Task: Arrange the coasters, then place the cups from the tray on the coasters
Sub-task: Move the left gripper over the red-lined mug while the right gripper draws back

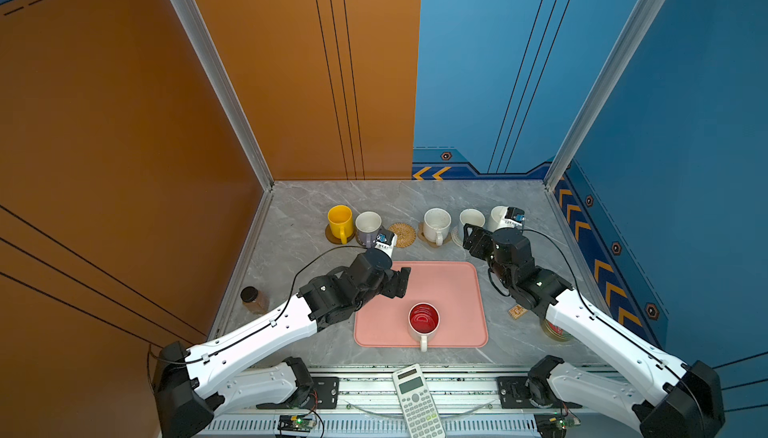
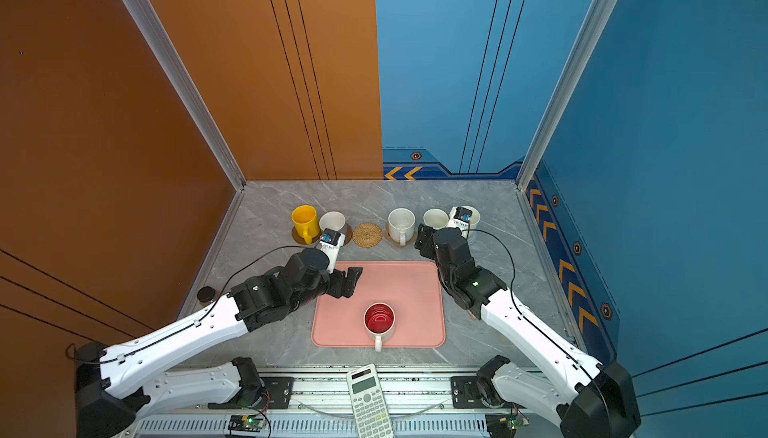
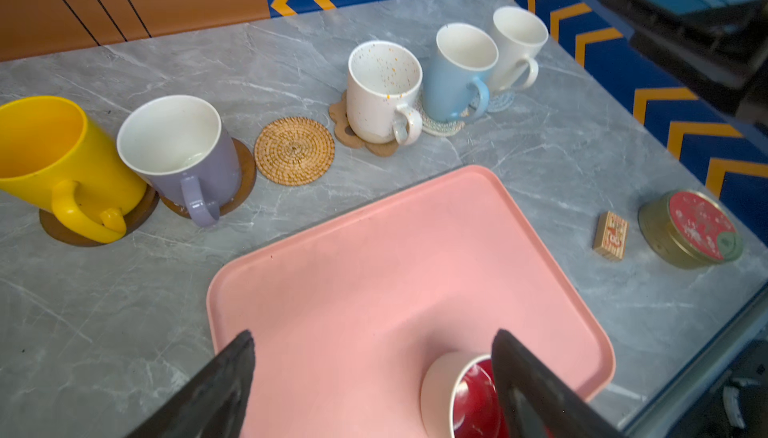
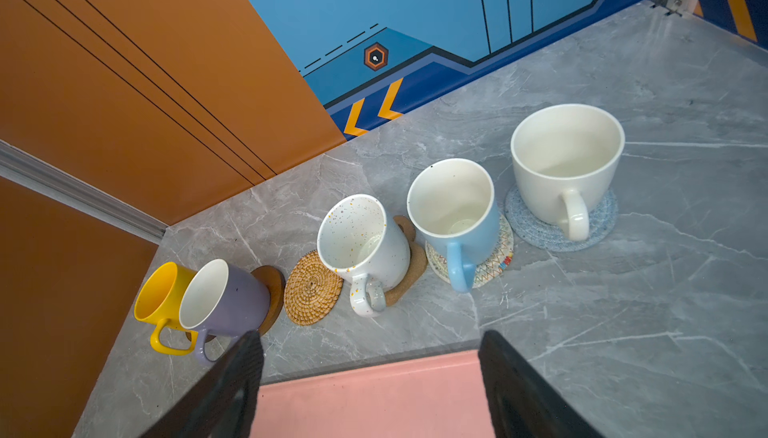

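While left gripper [image 3: 372, 338] hovers agape over tray [image 1: 457, 286] | right gripper [image 4: 370, 337] agape, empty

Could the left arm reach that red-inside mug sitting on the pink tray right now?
Probably yes: the left gripper hangs open over the tray, close to the red-inside mug, and nothing stands between them on the tray.

Five mugs [image 1: 436, 220] are standing in a row at the back of the table [image 1: 299, 224], each on a coaster [image 4: 536, 237], with a bare coaster [image 1: 402, 234] lying between the second and third from the left. The tray [image 1: 453, 286] is lying before them, carrying a sixth mug [image 1: 423, 323] near its front. A tin [image 3: 690, 230] and block [image 3: 611, 235] are sitting right of it, a jar [image 1: 253, 299] left.
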### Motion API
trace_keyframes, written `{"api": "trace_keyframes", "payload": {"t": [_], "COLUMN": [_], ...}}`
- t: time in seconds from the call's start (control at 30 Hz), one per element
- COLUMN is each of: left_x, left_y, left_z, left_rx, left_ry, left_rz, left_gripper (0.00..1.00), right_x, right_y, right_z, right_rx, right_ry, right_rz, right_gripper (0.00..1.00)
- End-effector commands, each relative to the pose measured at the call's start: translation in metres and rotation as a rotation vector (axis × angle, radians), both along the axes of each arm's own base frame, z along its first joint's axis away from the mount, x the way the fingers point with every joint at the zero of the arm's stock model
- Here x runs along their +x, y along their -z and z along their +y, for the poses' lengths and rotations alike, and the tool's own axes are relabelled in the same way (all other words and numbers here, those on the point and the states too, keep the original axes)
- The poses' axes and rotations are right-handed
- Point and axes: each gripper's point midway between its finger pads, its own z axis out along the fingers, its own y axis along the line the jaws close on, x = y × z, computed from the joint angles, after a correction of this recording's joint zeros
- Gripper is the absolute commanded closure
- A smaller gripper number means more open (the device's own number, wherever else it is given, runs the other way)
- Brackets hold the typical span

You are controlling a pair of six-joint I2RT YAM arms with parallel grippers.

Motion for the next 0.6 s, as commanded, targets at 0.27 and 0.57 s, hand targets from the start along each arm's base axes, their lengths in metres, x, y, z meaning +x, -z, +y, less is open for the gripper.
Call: {"api": "trace_keyframes", "payload": {"t": [0.27, 0.57], "left_x": [-0.071, -0.093], "left_y": [0.032, 0.052], "left_z": [0.01, -0.01], "left_rx": [0.158, 0.195], "left_ry": [-0.002, -0.007], "left_rz": [0.132, 0.165], "left_gripper": [0.18, 0.18], "right_x": [-0.013, -0.026], "right_y": [-0.003, 0.002], "right_z": [-0.013, -0.028], "right_rx": [-0.019, -0.01], "right_ry": [0.016, 0.061], "right_rz": [0.088, 0.088], "right_gripper": [0.19, 0.2]}}
